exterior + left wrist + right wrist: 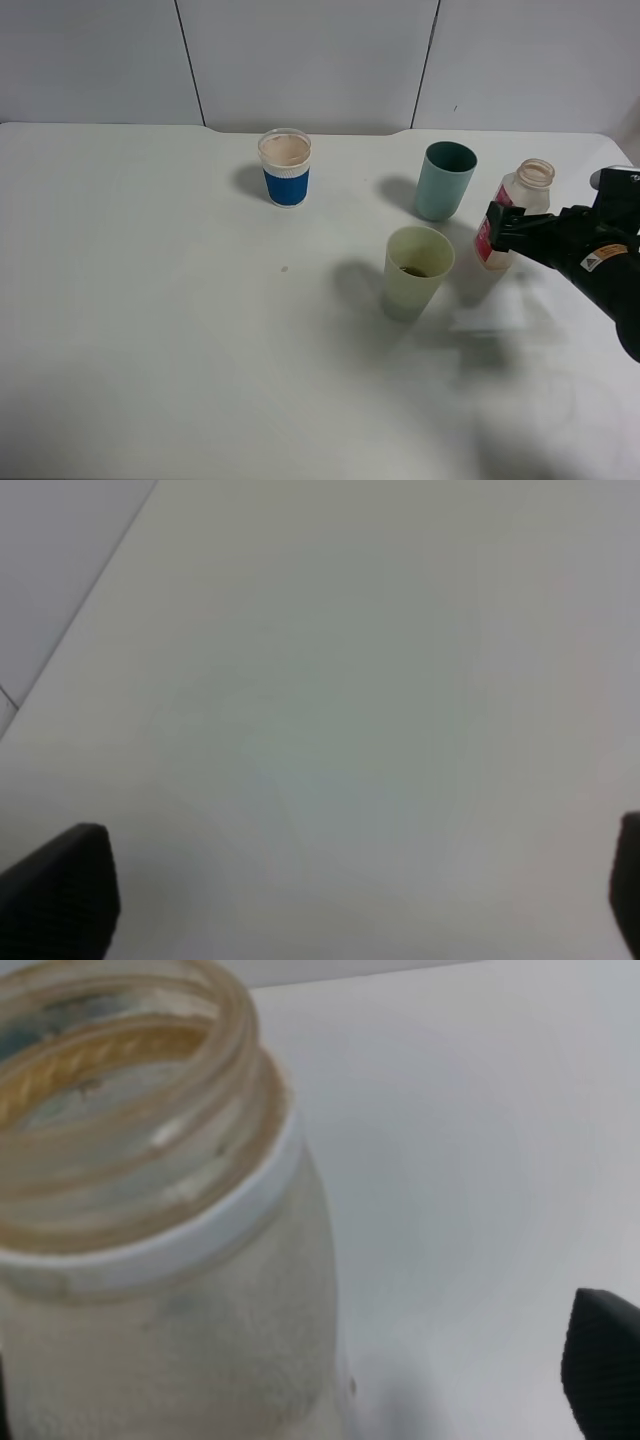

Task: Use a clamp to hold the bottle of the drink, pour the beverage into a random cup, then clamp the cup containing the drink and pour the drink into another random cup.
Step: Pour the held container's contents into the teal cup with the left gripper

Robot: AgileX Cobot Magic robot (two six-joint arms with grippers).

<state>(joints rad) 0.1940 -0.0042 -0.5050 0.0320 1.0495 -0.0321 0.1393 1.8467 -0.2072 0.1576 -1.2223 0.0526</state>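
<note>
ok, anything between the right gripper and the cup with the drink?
Only the bottle, standing upright between the open jaws of the right gripper; it must back clear of that. Beyond it, bare table runs to the yellow-green cup. The teal cup stands farther back, off that line.

The exterior high view looks down from well above the near side of the surface point(150, 300), facing the back wall point(300, 60) and taking in most of the top. The right wrist view sits very close to the bottle point(150, 1210), looking down at its open neck; the high view shows that bottle point(520, 200) near its right edge. The left wrist view faces bare surface at close range, blurred, and shares only that and the grey back wall with the high view.
</note>
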